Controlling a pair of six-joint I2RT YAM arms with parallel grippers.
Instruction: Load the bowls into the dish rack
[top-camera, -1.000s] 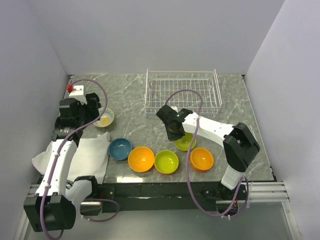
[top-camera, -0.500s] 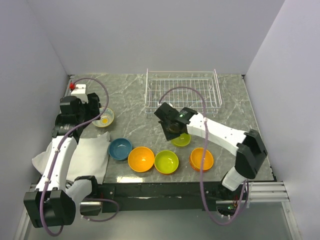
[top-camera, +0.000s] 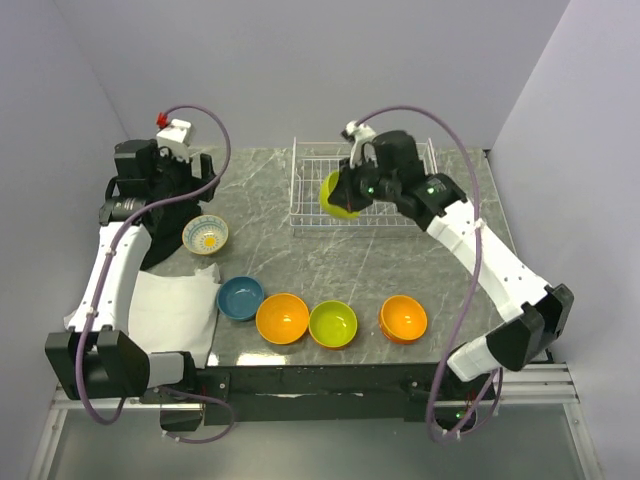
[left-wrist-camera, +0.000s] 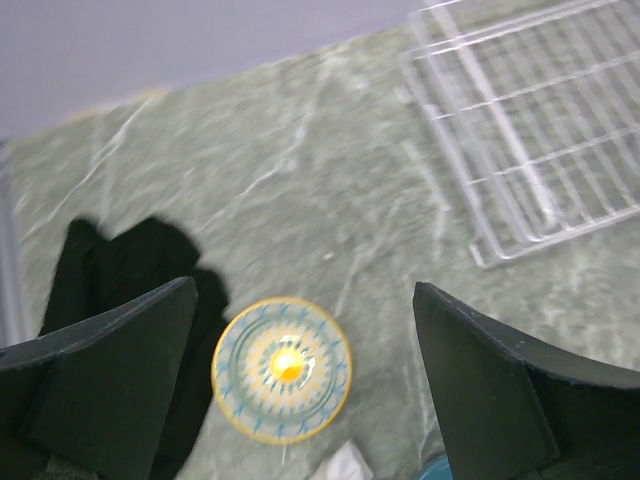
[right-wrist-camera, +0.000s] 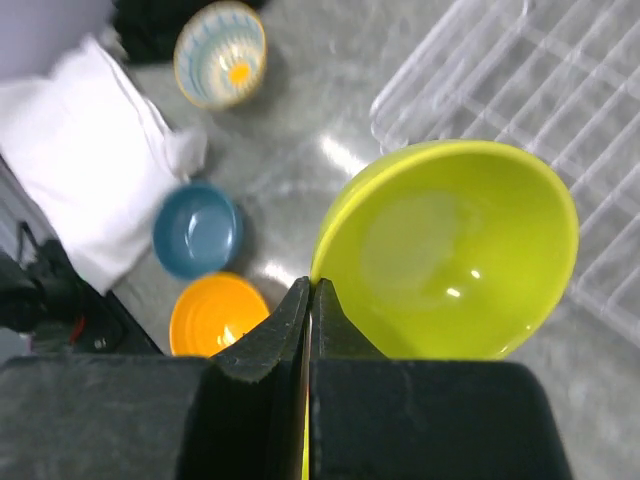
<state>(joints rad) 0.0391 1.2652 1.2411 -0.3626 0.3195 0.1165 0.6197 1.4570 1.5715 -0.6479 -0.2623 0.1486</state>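
Grey marbled table (top-camera: 290, 255), with a white cloth (top-camera: 165, 315) on its near left corner. Five bowls rest on the table: the white patterned bowl (top-camera: 205, 234) just beyond the cloth, then a near row of teal bowl (top-camera: 240, 298), orange bowl (top-camera: 282, 318), lime bowl (top-camera: 333, 323) and second orange bowl (top-camera: 403, 318). My left claw (left-wrist-camera: 305, 290) hangs well above the patterned bowl, fingers spread wide, gripping nothing. My right claw (right-wrist-camera: 310, 290) is pinched tight on the rim of the lifted green bowl (right-wrist-camera: 450, 250). That bowl is glossy and bare inside, tipped on edge, and it hangs over the front left part of the dish rack (top-camera: 380, 141). Whether it touches the wire, I cannot tell. The rack stands at the far side of the table.
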